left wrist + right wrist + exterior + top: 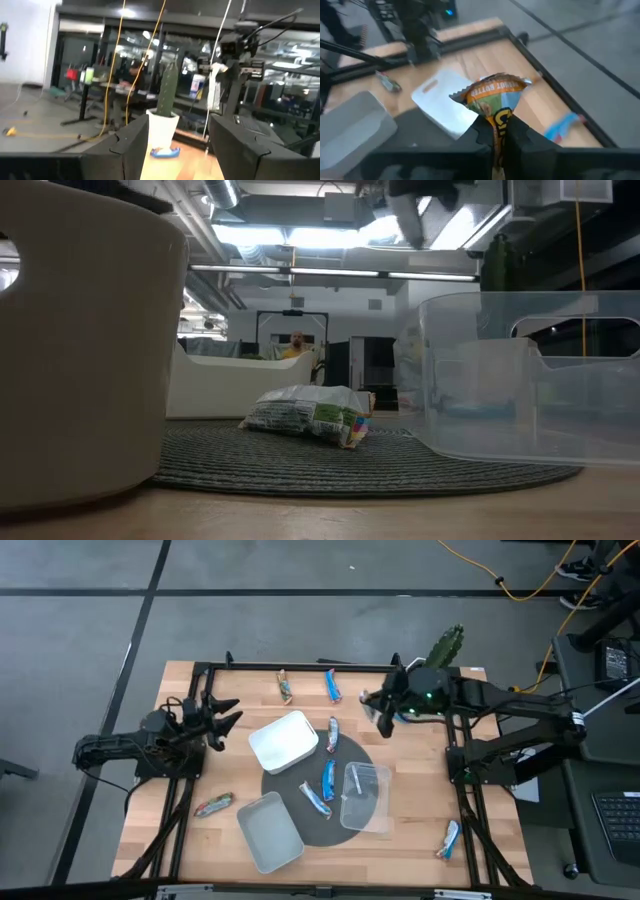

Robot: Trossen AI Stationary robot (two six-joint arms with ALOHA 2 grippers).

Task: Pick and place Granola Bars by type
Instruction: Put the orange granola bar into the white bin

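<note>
My right gripper (383, 710) hovers above the table's far right part, shut on a granola bar (496, 95) with an orange and blue wrapper. My left gripper (218, 720) is open and empty above the left side, its fingers (131, 145) partly spread. Loose bars lie flat: two near the far edge (285, 687) (332, 685), one beside the white tub (333, 733), two blue ones on the dark mat (328, 780) (314, 798), a red one (213, 804) at the near left and a blue one (448, 838) at the near right. My right gripper pinches the bar between its two fingers (482, 132) at its lower part (498, 122). The crimped orange end (492, 82) sticks out past the fingertips. The bar is lifted clear of the table.
A white tub (284, 741) sits at the mat's far-left edge, a grey tub (270, 831) at its near left and a clear tub (364, 796) on its right side. A potted cactus (447, 644) stands at the far right corner. A black frame borders the table.
</note>
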